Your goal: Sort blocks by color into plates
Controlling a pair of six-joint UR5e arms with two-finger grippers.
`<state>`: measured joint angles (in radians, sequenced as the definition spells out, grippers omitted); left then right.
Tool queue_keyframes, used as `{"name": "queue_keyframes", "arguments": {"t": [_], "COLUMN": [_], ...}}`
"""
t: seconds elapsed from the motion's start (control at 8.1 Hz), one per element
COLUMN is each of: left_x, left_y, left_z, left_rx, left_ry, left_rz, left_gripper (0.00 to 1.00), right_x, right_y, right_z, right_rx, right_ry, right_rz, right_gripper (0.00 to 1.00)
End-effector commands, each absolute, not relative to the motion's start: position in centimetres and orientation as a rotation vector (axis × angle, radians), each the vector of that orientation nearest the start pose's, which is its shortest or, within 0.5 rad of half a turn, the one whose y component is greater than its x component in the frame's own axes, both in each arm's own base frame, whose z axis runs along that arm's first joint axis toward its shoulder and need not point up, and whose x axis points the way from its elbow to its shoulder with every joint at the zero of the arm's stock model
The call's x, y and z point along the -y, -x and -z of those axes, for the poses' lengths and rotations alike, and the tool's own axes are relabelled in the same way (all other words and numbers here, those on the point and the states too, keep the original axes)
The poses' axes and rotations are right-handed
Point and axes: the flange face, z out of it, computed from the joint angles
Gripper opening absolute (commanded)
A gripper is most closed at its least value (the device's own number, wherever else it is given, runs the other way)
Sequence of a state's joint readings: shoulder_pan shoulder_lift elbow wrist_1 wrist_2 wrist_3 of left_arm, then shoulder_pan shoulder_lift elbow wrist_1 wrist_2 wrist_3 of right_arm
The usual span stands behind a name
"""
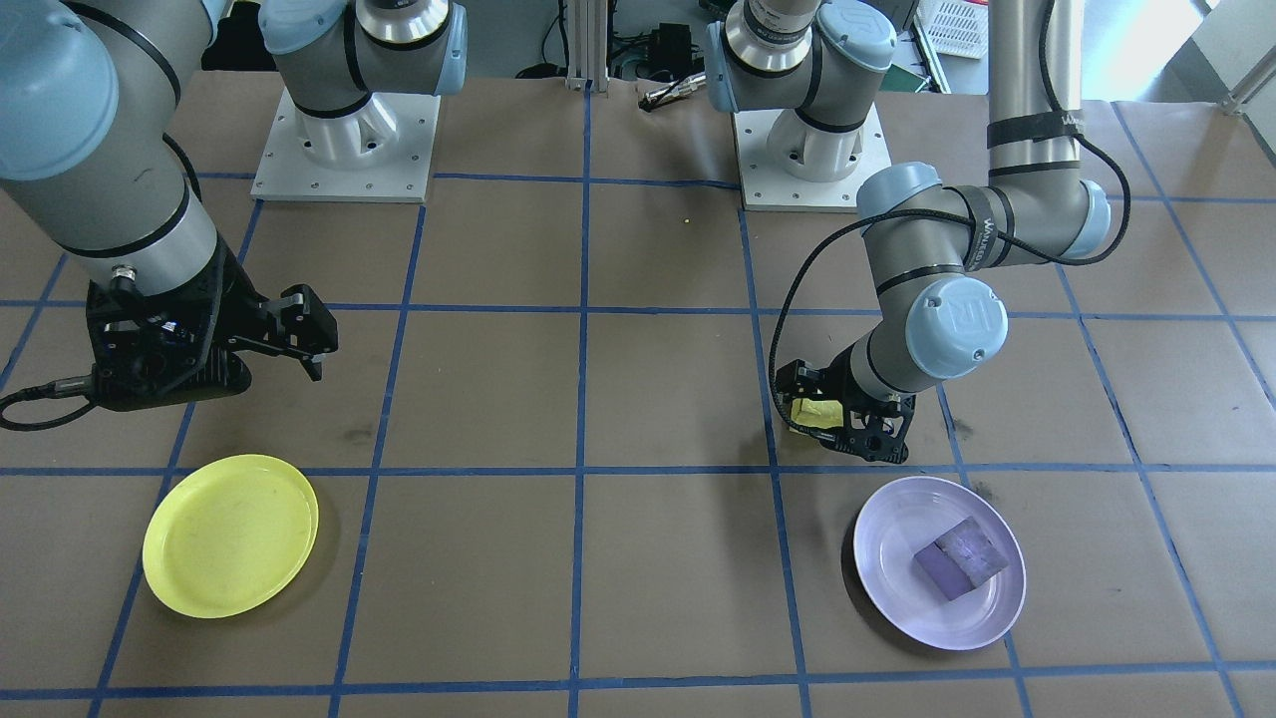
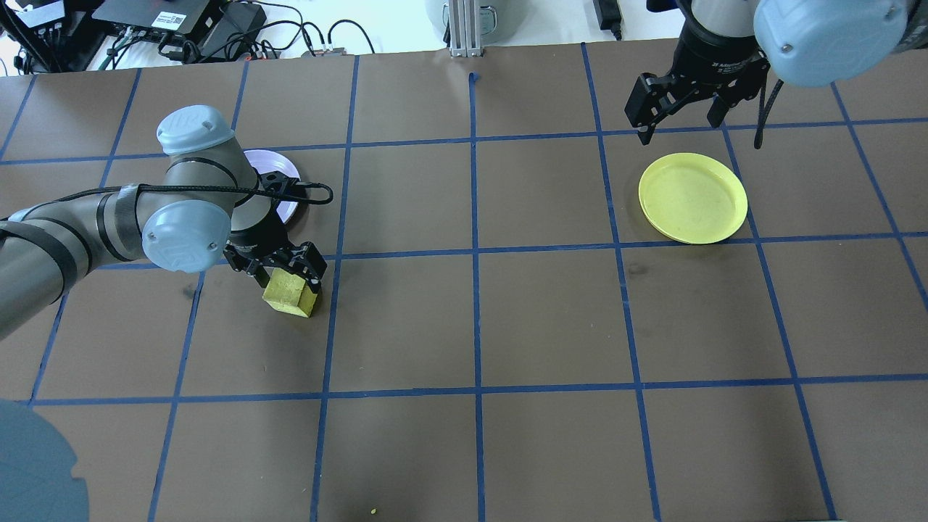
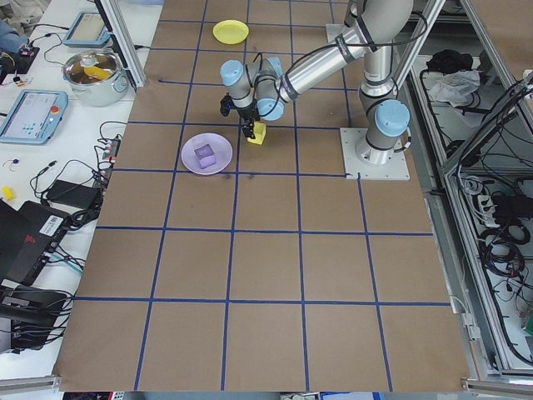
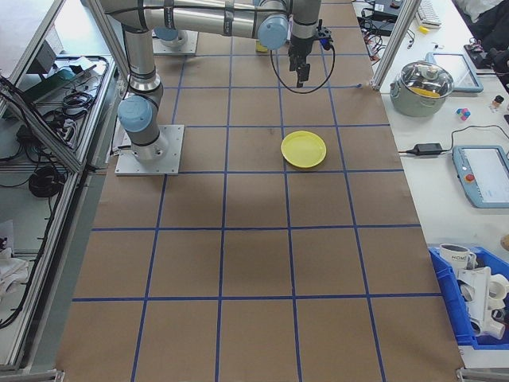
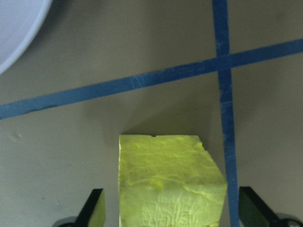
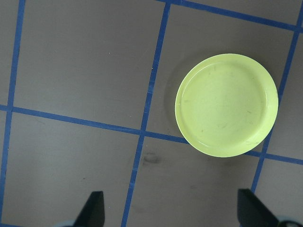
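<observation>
1. My left gripper (image 2: 288, 279) sits low over the yellow block (image 2: 291, 296), its fingers spread wide on either side of it; in the wrist view a gap shows on each side, so I am not yet pinching it
2. The block rests on the table just beside the lavender plate (image 1: 887, 588), where the purple block (image 1: 961, 557) already lies
3. I judge the good move is to centre the block between my fingers, squeeze its flat faces, then lift straight up so I don't nudge the plate
4. The yellow plate (image 2: 692, 197) lies well apart, under my right gripper (image 2: 678, 101), which hangs spread and empty
</observation>
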<state>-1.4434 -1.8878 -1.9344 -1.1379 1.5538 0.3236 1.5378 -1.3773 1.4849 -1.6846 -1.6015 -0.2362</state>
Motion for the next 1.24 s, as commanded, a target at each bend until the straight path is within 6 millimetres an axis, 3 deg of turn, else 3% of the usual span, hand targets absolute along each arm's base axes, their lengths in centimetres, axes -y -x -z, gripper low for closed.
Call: {"name": "queue_keyframes", "arguments": {"t": [0.0, 0.12, 0.25, 0.37, 0.62, 0.74, 0.86, 0.99, 1.11], "left_x": [52.3, 52.3, 52.5, 52.4, 52.3, 51.5, 52.5, 53.0, 53.9], "left_y": [6.7, 6.8, 6.7, 6.7, 6.9, 8.2, 10.1, 13.4, 16.6], "left_z": [-18.9, -18.9, -19.0, -19.0, -19.9, -20.6, -22.6, -24.8, -26.7], "left_rx": [-3.159, -3.160, -3.160, -3.157, -3.156, -3.149, -3.133, -3.137, -3.135], "left_ry": [-0.304, -0.301, -0.306, -0.306, -0.193, 0.014, 0.094, 0.074, 0.198], "left_rz": [-0.403, -0.403, -0.398, -0.401, -0.413, -0.498, -0.466, -0.486, -0.445], "left_gripper": [0.99, 0.74, 0.22, 0.05, 0.00, 0.00, 0.00, 0.00, 0.00], "right_x": [57.6, 57.6, 57.7, 57.7, 57.6, 57.7, 57.6, 57.6, 57.6], "right_y": [-11.2, -11.2, -11.2, -11.2, -11.2, -11.2, -11.2, -11.1, -11.2], "right_z": [-43.8, -43.8, -43.8, -43.8, -43.8, -43.8, -43.8, -43.8, -43.8], "right_rx": [-3.156, -3.153, -3.154, -3.155, -3.155, -3.155, -3.155, -3.153, -3.156], "right_ry": [0.323, 0.323, 0.323, 0.323, 0.323, 0.323, 0.320, 0.320, 0.333], "right_rz": [0.001, 0.004, 0.006, 0.006, 0.001, 0.006, 0.004, 0.001, -0.002], "right_gripper": [1.00, 1.00, 1.00, 1.00, 1.00, 1.00, 1.00, 1.00, 1.00]}}
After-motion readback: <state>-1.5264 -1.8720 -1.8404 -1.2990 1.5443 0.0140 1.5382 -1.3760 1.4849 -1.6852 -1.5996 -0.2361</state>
